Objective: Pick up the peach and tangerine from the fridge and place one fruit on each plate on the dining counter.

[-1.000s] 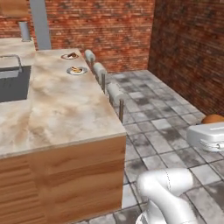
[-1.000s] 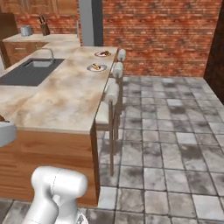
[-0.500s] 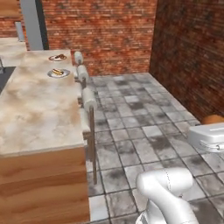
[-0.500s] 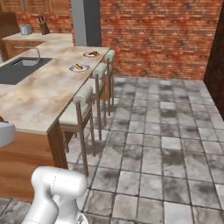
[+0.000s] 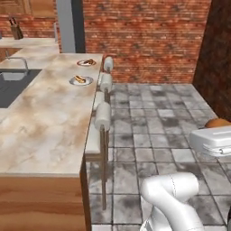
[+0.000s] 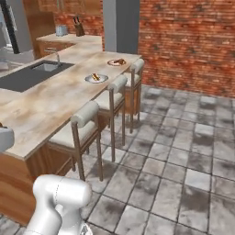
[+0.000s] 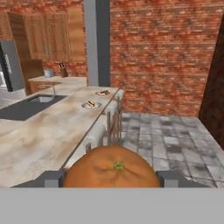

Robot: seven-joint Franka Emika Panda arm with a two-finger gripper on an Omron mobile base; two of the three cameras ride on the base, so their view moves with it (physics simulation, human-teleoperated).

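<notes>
My gripper (image 7: 112, 178) is shut on the tangerine (image 7: 112, 169), an orange fruit that fills the bottom of the hand view. The fruit's top (image 5: 218, 122) also peeks above the white hand at the right edge of the left base view. Two plates (image 5: 81, 80) (image 5: 86, 62) sit near the dining counter's (image 5: 45, 126) right edge toward its far end, each with a reddish-brown bit of food. The same plates (image 7: 91, 104) (image 7: 103, 92) lie well ahead of the gripper. The fridge (image 7: 12, 65) stands far off at the left. The peach is out of view.
Three stools (image 5: 103, 115) line the counter's right side over a grey tiled floor (image 5: 153, 135). A dark sink (image 5: 11, 85) with a tap is set in the counter's left part. A grey column (image 5: 70, 25) and brick walls stand behind; a knife block (image 5: 16, 31) sits on the back counter.
The whole picture has shifted as the base drove: the counter now runs lengthwise ahead and the plates are nearer. The tangerine stays held in the gripper.
</notes>
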